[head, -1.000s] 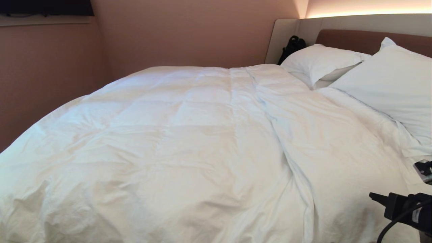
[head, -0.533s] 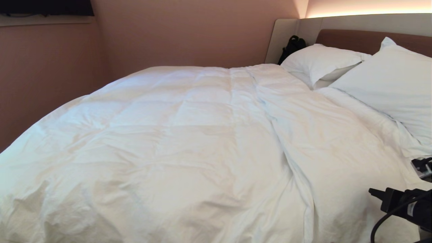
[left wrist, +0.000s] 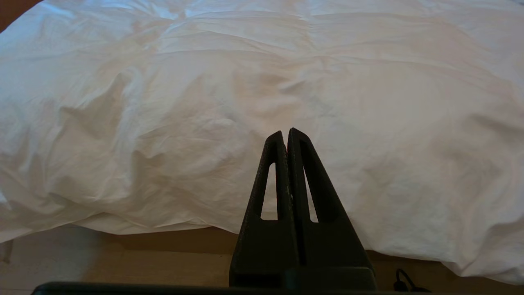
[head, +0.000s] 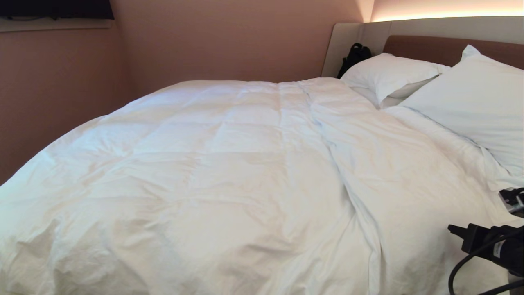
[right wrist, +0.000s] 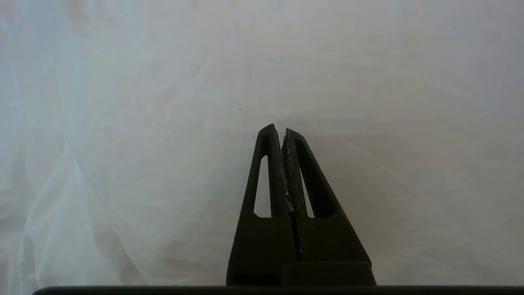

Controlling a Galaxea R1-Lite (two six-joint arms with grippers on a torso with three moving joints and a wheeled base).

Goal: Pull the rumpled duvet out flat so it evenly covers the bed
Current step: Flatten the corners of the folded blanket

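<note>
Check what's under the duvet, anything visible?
The duvet hides the mattress. Past its top edge only a strip of white sheet shows, under the pillows. The left wrist view shows the brown floor below its hanging edge.

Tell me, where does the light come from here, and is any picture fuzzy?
Head view: a warm glowing strip above the headboard lights the duvet. Left wrist view: the duvet's creases look crisp. Right wrist view: the white cloth looks hazy behind the right gripper.
</note>
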